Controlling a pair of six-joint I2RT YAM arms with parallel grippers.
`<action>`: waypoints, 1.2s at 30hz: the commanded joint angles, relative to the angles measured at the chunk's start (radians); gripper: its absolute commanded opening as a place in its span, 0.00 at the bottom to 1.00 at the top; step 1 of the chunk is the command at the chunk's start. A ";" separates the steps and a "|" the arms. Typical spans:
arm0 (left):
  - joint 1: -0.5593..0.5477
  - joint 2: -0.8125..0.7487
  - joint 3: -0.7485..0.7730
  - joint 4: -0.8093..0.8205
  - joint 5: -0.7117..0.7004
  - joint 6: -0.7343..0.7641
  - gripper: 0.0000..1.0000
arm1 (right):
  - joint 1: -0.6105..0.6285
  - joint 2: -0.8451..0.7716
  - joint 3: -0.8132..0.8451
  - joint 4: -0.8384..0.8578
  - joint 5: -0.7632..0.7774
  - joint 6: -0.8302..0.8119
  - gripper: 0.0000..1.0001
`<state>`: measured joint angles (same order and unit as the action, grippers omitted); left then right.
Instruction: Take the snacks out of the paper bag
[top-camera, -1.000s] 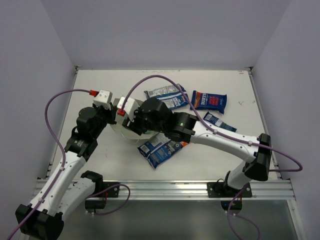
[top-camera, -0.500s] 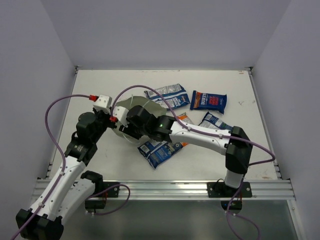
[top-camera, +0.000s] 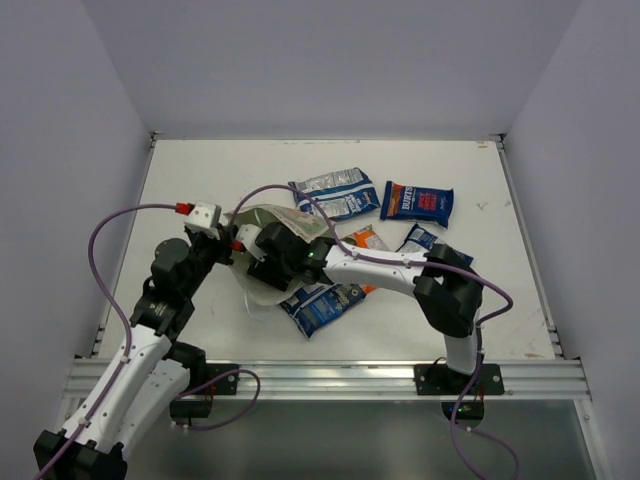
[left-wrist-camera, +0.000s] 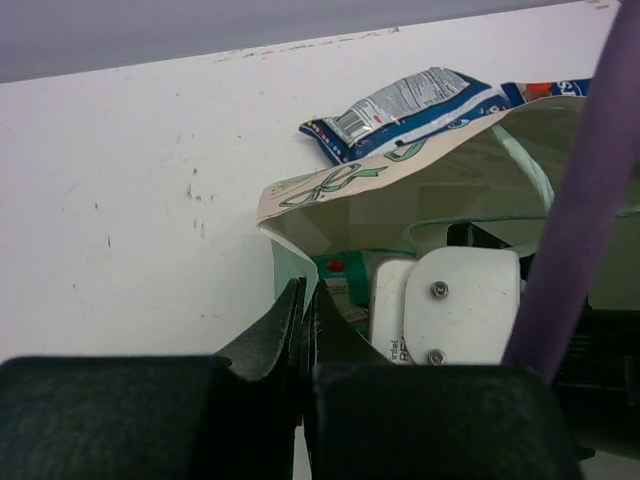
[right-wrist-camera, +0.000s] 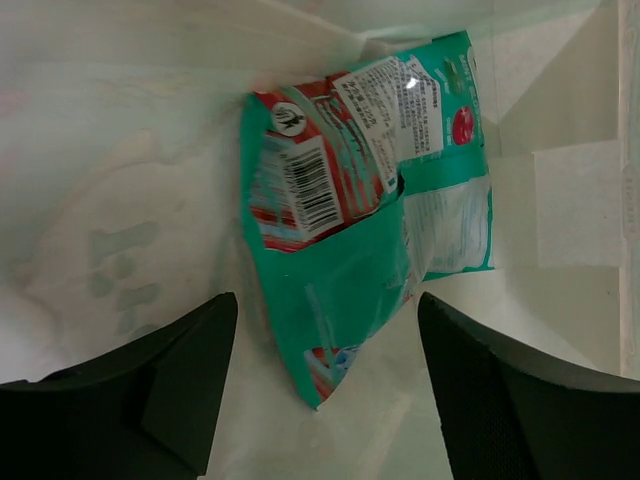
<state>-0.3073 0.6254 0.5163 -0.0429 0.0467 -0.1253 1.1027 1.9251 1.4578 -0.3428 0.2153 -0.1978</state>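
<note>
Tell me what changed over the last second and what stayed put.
The right arm folded, elbow swinging left, pushing the right gripper into the paper bag; open, it now straddles the teal packet. The left gripper, shut on the bag's rim, drew it slightly toward the near edge. The five packets on the table stayed put.

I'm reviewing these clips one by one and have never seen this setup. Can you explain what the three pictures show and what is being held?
Two robot arms with two-finger grippers work at a table. The top picture looks down from above; the other two come from cameras on each wrist. The left gripper pinches the rim of the paper bag. The right gripper is inside the bag, open, with a teal-green packet just ahead of its fingers, not yet gripped. Four blue packets and an orange packet lie on the table.
</note>
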 joint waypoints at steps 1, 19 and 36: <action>-0.001 -0.015 -0.004 0.072 0.007 -0.034 0.00 | -0.026 0.011 -0.013 0.031 0.001 0.023 0.77; -0.003 -0.030 0.011 0.046 0.082 -0.135 0.00 | -0.109 0.060 -0.048 0.234 -0.157 0.012 0.77; -0.003 -0.001 0.042 0.011 0.133 -0.180 0.00 | -0.121 0.210 0.056 0.301 -0.129 0.020 0.42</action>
<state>-0.2878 0.6346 0.5125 -0.0532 0.0227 -0.2436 0.9951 2.0804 1.4837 -0.0723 0.0589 -0.1837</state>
